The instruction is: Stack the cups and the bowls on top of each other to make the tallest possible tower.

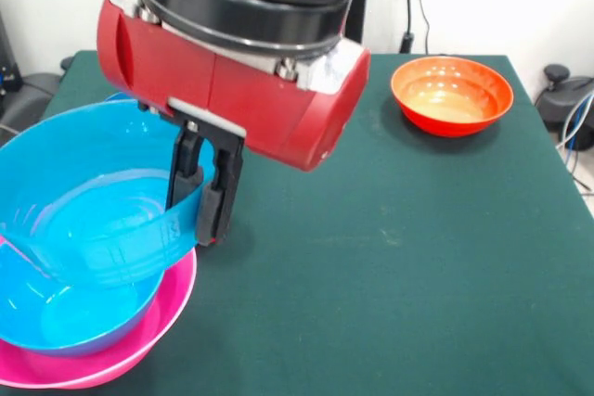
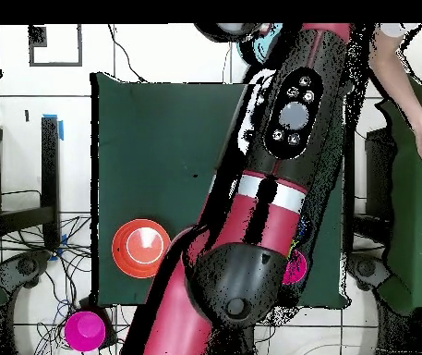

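Clamping rim of blue bowl [image 1: 88, 229], gripper [image 1: 202, 194] had one finger inside, one outside. Bowl tilted, resting in pink bowl [image 1: 121, 359] at table [image 1: 390, 257] edge. Orange bowl [image 1: 452, 95] well apart, near far corner.

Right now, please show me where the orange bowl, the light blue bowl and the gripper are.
orange bowl [image 1: 452, 95], front view, inner floor.
light blue bowl [image 1: 70, 229], front view, inner wall.
gripper [image 1: 202, 194], front view, between its fingertips, shut on the bowl's rim.
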`<act>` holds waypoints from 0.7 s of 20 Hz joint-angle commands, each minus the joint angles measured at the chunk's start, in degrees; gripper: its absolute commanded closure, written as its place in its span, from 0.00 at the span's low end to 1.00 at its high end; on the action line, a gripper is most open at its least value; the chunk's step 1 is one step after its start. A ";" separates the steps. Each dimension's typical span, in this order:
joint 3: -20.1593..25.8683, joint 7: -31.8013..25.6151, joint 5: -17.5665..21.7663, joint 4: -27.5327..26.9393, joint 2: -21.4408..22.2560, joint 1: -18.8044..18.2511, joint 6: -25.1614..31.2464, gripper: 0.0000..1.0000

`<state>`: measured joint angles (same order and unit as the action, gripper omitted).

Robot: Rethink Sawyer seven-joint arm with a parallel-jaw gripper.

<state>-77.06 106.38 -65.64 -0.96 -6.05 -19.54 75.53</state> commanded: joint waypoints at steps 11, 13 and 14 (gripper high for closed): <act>-7.26 -18.68 -5.04 -0.39 -0.73 -1.62 -2.04 1.00; -7.29 -18.93 -4.97 -0.38 -0.66 -1.63 -1.85 1.00; -7.41 -19.10 -5.08 -0.38 -0.63 -1.69 -1.83 1.00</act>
<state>-81.96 106.05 -70.07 -0.99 -6.86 -19.90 74.72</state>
